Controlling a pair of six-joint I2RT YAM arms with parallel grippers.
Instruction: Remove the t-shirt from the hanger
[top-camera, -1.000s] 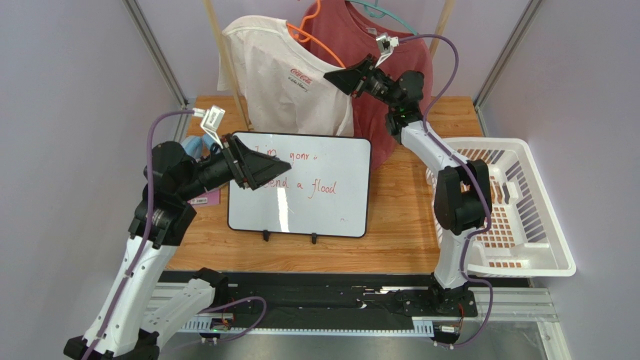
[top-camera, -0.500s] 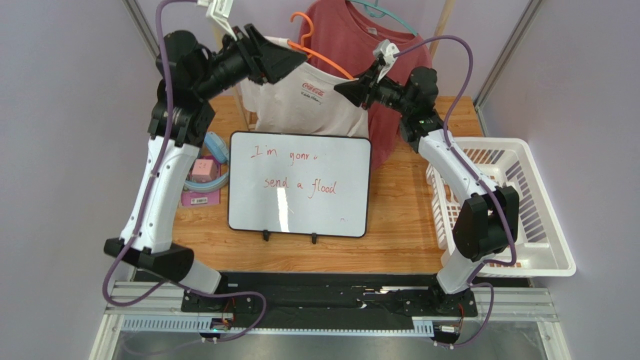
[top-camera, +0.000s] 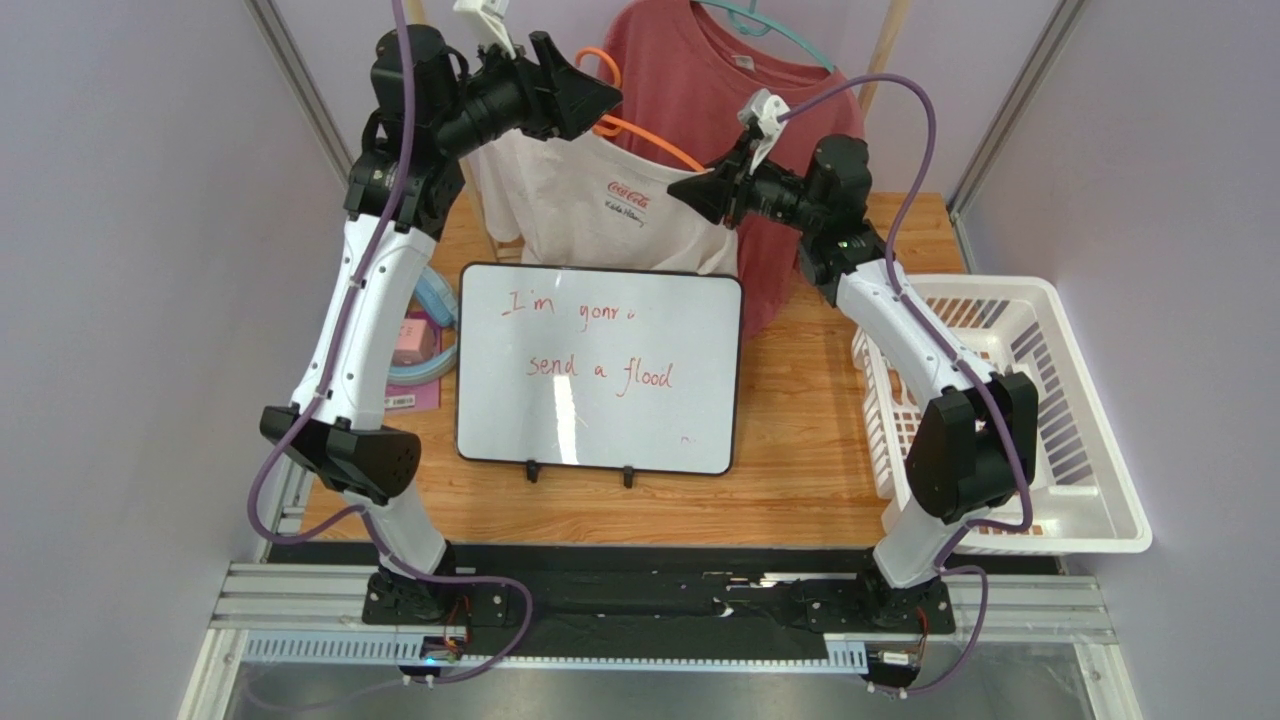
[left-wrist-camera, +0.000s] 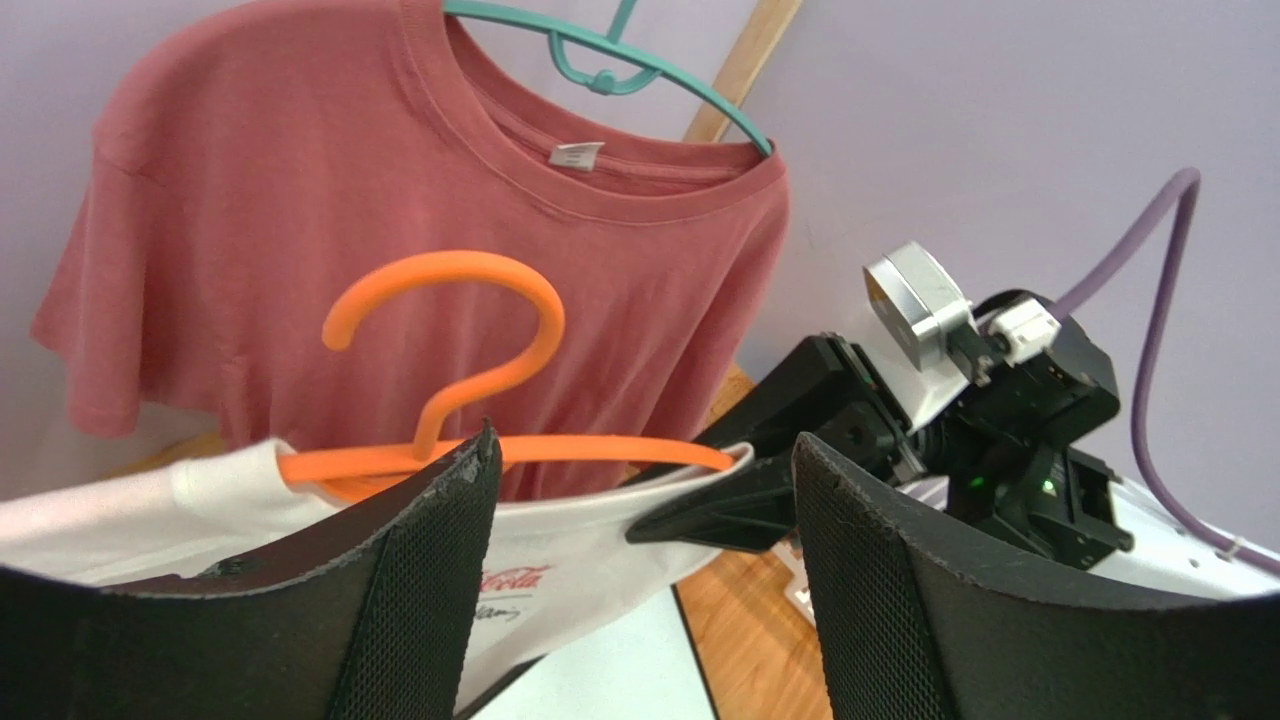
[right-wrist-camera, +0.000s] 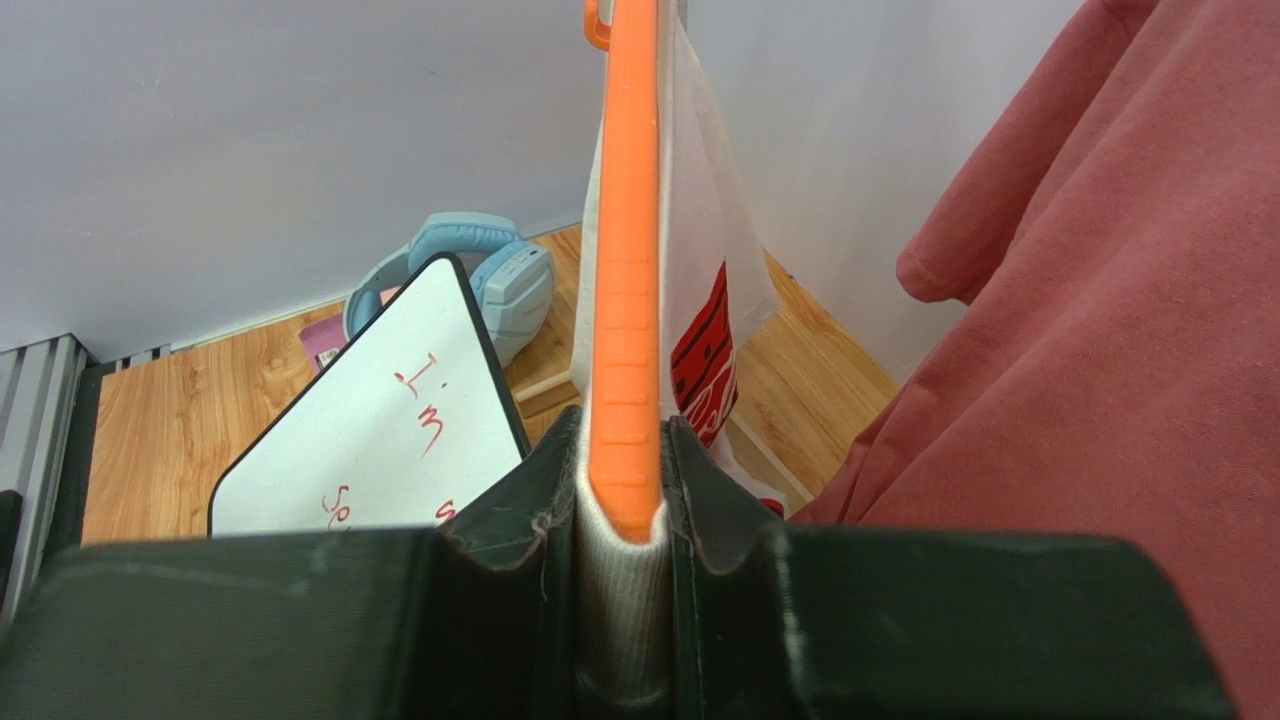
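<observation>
Red shirt (left-wrist-camera: 376, 165) close behind orange hanger (left-wrist-camera: 601, 449); whiteboard (top-camera: 601, 368) below.

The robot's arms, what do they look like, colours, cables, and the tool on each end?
The left arm and right arm have white links and black joints. A purple cable loops along each. The left tool and right tool are black, with broad wedge fingers textured like mesh inside. A small white camera block sits on each wrist.
</observation>
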